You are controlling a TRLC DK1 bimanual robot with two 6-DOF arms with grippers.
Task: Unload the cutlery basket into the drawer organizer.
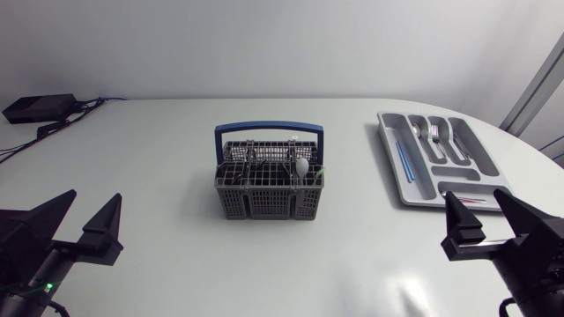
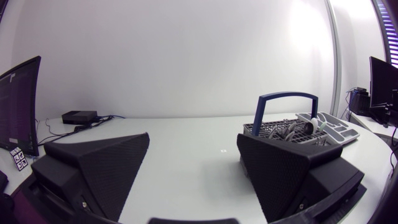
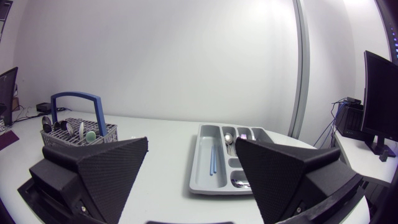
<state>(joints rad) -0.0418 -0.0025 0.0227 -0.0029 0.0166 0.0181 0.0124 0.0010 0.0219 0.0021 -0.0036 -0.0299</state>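
White tabletop [image 1: 159, 176] carries your cutlery basket [image 1: 269, 180] at its middle, blue handle up, cutlery inside, well apart from both grippers. Your drawer organizer [image 1: 438, 160] lies near the curved right edge, partly filled. Left gripper [image 1: 92, 201] and right gripper [image 1: 476, 195] sit by the near edge, fingers spread wide, holding nothing

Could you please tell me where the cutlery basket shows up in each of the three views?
Head view: the cutlery basket stands mid-table.
Left wrist view: the cutlery basket is ahead of the left gripper, beyond one finger.
Right wrist view: the cutlery basket is ahead of the right gripper, beyond one finger.
Shared landmark: the drawer organizer, seen in all three.
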